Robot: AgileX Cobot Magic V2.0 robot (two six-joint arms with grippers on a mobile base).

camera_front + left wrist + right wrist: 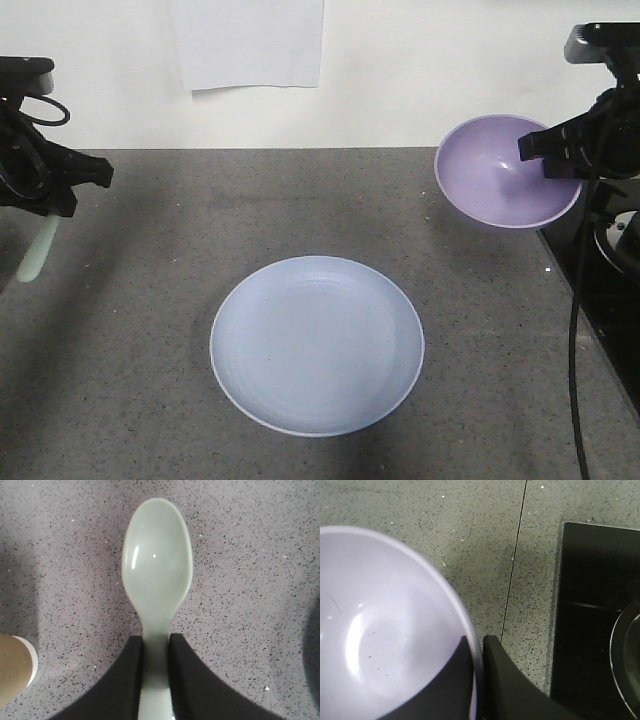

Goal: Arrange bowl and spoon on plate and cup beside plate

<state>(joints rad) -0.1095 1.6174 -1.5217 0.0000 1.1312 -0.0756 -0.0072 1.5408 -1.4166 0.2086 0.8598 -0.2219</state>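
Your left gripper (156, 680) is clamped on the spoon (157, 575), with one dark finger pressed to each side of its handle. The spoon's hollow faces the wrist camera and points away over the speckled counter (150, 300). From the front, the spoon hangs tilted below that gripper at the far left and looks clear of the surface. Part of the cup (12, 667) shows at the lower left corner of the left wrist view, near the spoon.

Your right gripper (479, 655) pinches the bowl (385, 630) by its rim, one finger inside and one outside. You hold the bowl in the air at the counter's right side, tilted so its opening faces the front camera, just beside a black panel (590, 620). The plate (316, 345) lies flat mid-counter, well apart from both grippers.
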